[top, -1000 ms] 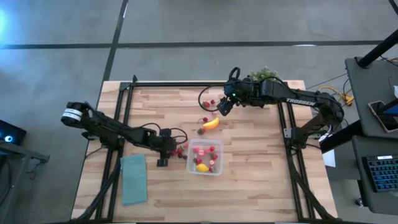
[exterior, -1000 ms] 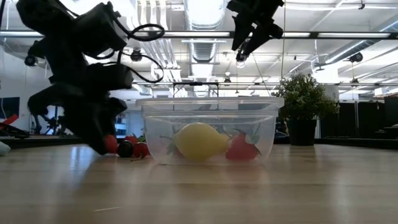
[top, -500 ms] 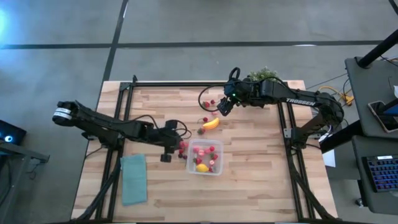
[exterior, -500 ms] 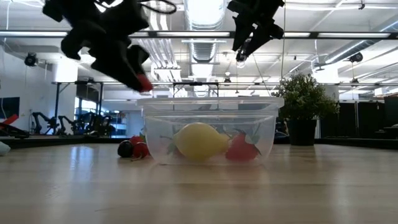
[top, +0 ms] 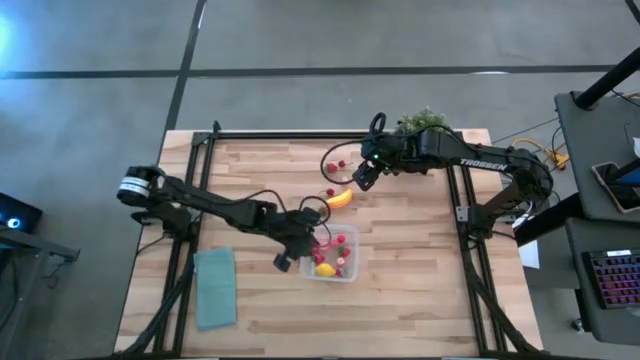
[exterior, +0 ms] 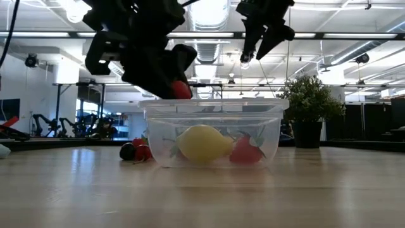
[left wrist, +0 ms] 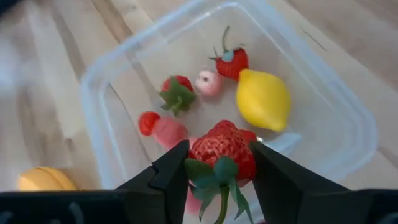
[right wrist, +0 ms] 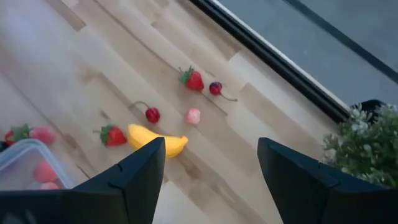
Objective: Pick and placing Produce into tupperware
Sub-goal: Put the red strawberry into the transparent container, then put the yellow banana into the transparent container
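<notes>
We hold a strawberry over the tupperware while our other arm waits above the loose fruit.

Our left gripper (left wrist: 217,163) is clamped on a red strawberry (left wrist: 222,151) with green leaves, hanging just above the clear tupperware (top: 349,262) near the middle of the wooden table (top: 400,290). Inside the container we see a yellow lemon (left wrist: 263,99), two smaller strawberries and some pink pieces. Our right gripper (top: 361,174) hovers raised above the far side of the table, its fingers spread with nothing between them. Below it lie the banana (right wrist: 157,140), cherries and berries, scattered on the wood. A teal cloth (top: 215,288) lies near the table's left front, and a potted plant (exterior: 308,114) stands at the far edge.
</notes>
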Controlling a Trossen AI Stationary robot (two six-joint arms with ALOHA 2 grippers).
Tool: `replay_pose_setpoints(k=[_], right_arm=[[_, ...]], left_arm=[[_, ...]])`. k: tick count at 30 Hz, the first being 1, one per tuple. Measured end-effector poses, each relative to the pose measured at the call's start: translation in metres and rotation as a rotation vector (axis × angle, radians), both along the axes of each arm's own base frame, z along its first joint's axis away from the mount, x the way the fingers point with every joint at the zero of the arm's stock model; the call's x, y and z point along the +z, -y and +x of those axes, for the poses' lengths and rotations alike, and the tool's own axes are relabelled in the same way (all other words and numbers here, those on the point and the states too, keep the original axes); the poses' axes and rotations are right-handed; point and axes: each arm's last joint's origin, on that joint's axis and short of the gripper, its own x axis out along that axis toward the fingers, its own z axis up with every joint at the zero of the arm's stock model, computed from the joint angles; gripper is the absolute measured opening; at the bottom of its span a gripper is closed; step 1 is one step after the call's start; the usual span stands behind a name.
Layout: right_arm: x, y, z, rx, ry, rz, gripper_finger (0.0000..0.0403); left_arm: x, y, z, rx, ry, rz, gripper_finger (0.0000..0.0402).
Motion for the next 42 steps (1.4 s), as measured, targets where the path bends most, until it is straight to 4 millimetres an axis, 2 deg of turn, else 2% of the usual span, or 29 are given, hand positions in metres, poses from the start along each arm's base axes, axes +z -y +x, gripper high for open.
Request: replay_pose_setpoints(k=[4,12,15,17,20,26,35,42], right_arm=[[-0.001,-0.002,-0.001,0.001,-0.009,0.004,0.0249],[0.000,-0.002,0.000,0.002,-0.006,-0.003,0.0249],[0.000,-0.002,0.000,0.005,-0.009,-0.006,0.0249],[0.000,-0.002,0.000,0.005,-0.011,-0.006,0.0249],[-0.001,-0.002,0.000,0.006,-0.013,-0.006,0.0249],[-0.007,-0.002,-0.002,0.018,-0.048,0.006,0.0249],[-0.045,-0.002,-0.007,0.082,-0.161,0.105,0.0249],[-0.082,-0.002,0.003,0.352,-0.209,0.036,0.0245]], left_arm=[[0.000,0.000,-0.001,0.039,-0.002,-0.064,0.0167],[0.005,-0.002,-0.010,0.074,-0.031,-0.036,0.0270],[0.010,-0.008,-0.024,0.274,-0.101,0.015,0.0290],[0.016,-0.016,-0.033,0.426,-0.127,0.000,0.0292],[0.016,-0.027,-0.051,0.526,-0.170,-0.086,0.0294],[0.005,-0.029,-0.070,0.552,-0.190,-0.205,0.0294],[-0.003,-0.029,-0.079,0.590,-0.121,-0.309,0.0294],[-0.007,-0.029,-0.080,0.593,-0.147,-0.343,0.0294]])
